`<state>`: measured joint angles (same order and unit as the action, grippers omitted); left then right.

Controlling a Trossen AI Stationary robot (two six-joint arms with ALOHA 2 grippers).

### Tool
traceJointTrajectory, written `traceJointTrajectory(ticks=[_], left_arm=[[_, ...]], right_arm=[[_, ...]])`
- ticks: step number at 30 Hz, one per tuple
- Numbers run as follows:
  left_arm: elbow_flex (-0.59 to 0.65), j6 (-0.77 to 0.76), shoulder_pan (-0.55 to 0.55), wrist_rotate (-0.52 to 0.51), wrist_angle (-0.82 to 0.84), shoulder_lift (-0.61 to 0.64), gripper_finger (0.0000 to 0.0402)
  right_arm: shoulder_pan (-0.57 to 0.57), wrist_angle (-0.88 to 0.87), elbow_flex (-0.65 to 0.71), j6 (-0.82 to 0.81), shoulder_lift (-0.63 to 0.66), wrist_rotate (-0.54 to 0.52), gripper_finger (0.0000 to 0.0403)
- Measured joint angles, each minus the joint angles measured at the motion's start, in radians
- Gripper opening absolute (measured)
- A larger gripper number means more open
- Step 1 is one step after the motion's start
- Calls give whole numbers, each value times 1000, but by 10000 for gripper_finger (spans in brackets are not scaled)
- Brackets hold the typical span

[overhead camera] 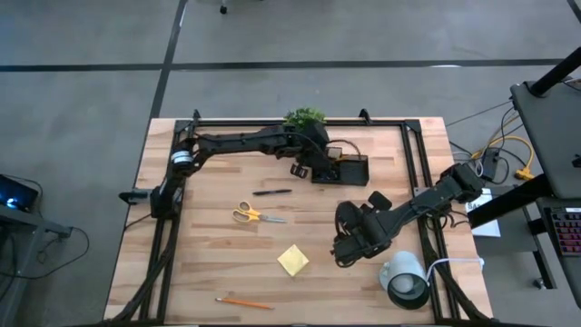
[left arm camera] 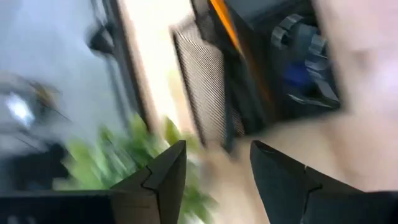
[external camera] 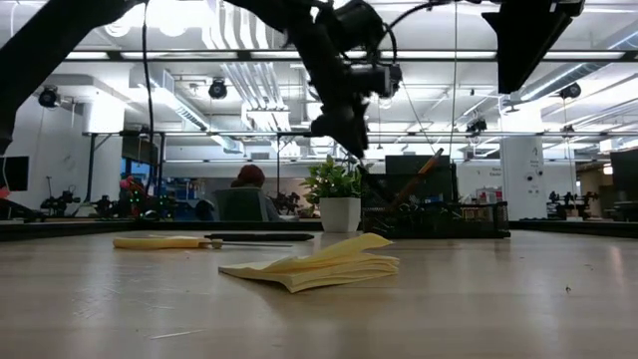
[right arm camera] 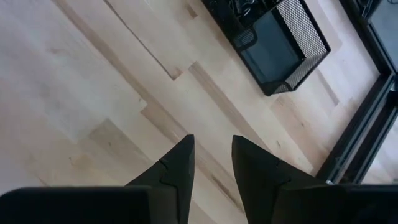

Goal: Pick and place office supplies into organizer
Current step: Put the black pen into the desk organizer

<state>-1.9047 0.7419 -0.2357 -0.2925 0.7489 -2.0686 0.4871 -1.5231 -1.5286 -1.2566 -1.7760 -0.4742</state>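
The left tool [overhead camera: 309, 166] hangs over the back of the table [overhead camera: 209, 263], directly at the near-left edge of the organizer [overhead camera: 349, 170], beside the small green plant [overhead camera: 304, 117]. In the left wrist view its two dark fingers [left arm camera: 165, 180] stand apart with nothing between them, so it is open and empty; the mesh wall of the organizer [left arm camera: 202, 87] and an orange pencil [left arm camera: 224, 22] standing in it show just beyond, blurred. The low view shows an orange pencil [external camera: 424, 170] leaning at an angle inside the organizer [external camera: 439, 219]. The right tool [overhead camera: 349, 245] is positioned over bare wood right of centre, well apart from the organizer; its fingers [right arm camera: 171, 174] are narrowly parted and hold nothing, with one empty mesh compartment of the organizer [right arm camera: 280, 50] visible ahead. Outstanding supplies lie on the table: a thin dark pen [overhead camera: 272, 192], yellow-handled scissors [overhead camera: 254, 215] just in front of it, a square yellow sticky-note pad [overhead camera: 292, 261] near the centre, and a second orange pencil [overhead camera: 243, 302] at the front edge. A white lamp stands at the front right corner.
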Motion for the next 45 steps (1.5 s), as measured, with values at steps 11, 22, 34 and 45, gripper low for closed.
traceJointTrajectory(ticks=[11, 22, 34, 45], left_arm=[[385, -299, 6, 448, 96, 320, 165], [1188, -668, 10, 441, -384, 860, 166], [1355, -762, 9, 350, -474, 1093, 166], [1348, -765, 9, 349, -471, 1103, 166]], right_arm=[[-165, 554, 69, 515, 0, 196, 69], [-414, 978, 76, 1187, -64, 372, 59], [-546, 1022, -39, 1344, -310, 457, 105], [-606, 983, -64, 1372, -393, 478, 139]])
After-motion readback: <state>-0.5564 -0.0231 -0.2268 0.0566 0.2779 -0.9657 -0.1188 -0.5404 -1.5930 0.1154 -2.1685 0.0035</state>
